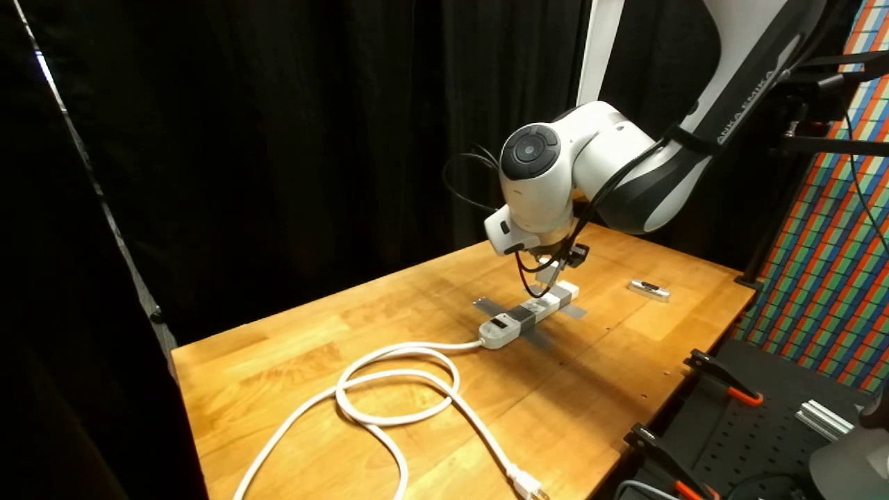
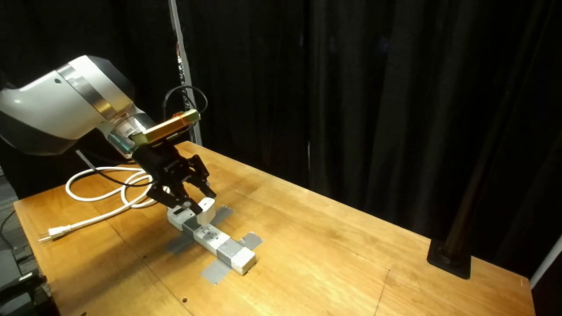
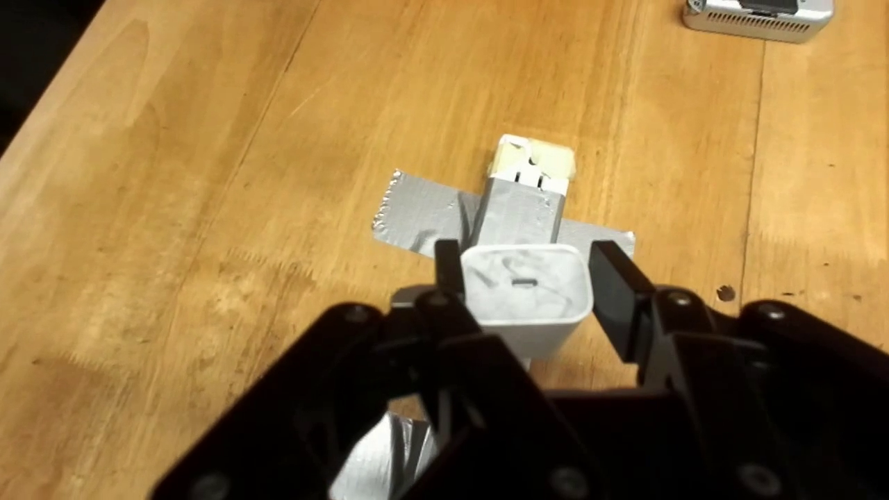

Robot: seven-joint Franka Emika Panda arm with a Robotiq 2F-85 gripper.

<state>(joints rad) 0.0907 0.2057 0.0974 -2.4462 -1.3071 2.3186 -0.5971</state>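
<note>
A small white charger block (image 3: 524,305) with a slot in its top face sits between the fingertips of my gripper (image 3: 526,278), which look shut on it at both sides. In both exterior views the charger (image 2: 206,213) (image 1: 548,270) appears just over a white power strip (image 2: 212,235) (image 1: 539,305); whether its underside touches the strip is hard to tell. Grey tape (image 3: 427,214) runs across the strip and fixes it to the table. Part of the strip lies hidden behind the charger and the fingers (image 3: 621,305) in the wrist view.
The strip's white cord (image 1: 396,420) loops over the table (image 1: 278,347), its plug (image 1: 526,484) near the front edge. A silver box (image 1: 649,289) lies beyond the strip. Black clamps (image 1: 722,375) grip one table edge. A black post base (image 2: 448,260) stands by the curtain (image 2: 373,131).
</note>
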